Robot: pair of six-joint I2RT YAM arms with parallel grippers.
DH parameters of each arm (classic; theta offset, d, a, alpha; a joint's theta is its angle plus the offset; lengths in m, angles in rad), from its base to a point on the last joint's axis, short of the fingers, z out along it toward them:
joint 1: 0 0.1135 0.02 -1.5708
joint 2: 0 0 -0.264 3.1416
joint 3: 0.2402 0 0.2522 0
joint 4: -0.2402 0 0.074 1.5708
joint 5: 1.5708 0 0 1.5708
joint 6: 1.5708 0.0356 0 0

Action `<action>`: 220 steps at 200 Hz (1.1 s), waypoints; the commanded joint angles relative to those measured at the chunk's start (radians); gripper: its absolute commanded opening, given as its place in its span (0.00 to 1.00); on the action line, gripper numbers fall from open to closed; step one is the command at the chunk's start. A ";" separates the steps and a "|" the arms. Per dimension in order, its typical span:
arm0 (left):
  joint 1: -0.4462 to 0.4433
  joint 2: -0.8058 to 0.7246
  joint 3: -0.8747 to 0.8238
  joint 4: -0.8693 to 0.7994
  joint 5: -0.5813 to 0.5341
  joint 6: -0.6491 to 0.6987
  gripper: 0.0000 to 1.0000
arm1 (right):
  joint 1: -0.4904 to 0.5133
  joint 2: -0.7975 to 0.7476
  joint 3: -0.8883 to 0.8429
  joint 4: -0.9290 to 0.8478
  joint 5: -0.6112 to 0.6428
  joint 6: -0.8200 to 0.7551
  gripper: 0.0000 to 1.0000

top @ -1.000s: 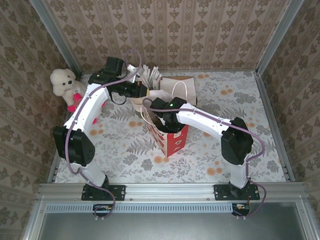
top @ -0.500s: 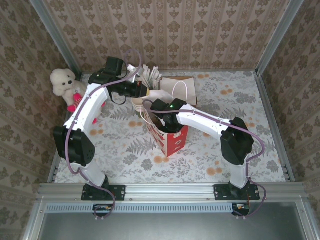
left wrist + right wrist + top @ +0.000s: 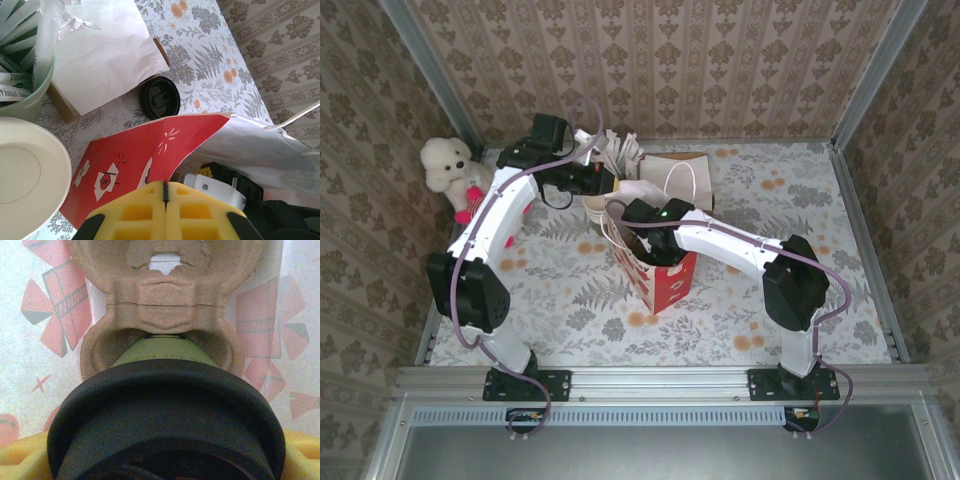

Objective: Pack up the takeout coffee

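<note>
nothing reads clearly: lettering on the takeout coffee point(image 3: 165, 390) and the sachets point(image 3: 22, 35) is too blurred

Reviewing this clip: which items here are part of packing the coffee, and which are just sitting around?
In the job: takeout coffee, right gripper holding it, pulp cup carrier, red paper bag, left gripper pinching its rim.
Lying about: plush toy, flat black lid, stacked cups, sachet holder, white bag.
</note>
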 commanded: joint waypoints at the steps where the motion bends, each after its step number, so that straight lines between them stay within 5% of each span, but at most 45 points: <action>1: 0.008 -0.017 -0.005 0.014 0.008 -0.011 0.00 | 0.006 0.028 -0.046 0.010 -0.016 -0.012 0.40; 220: 0.008 -0.012 0.005 0.012 0.012 -0.014 0.00 | 0.007 0.054 -0.099 0.041 -0.027 -0.016 0.39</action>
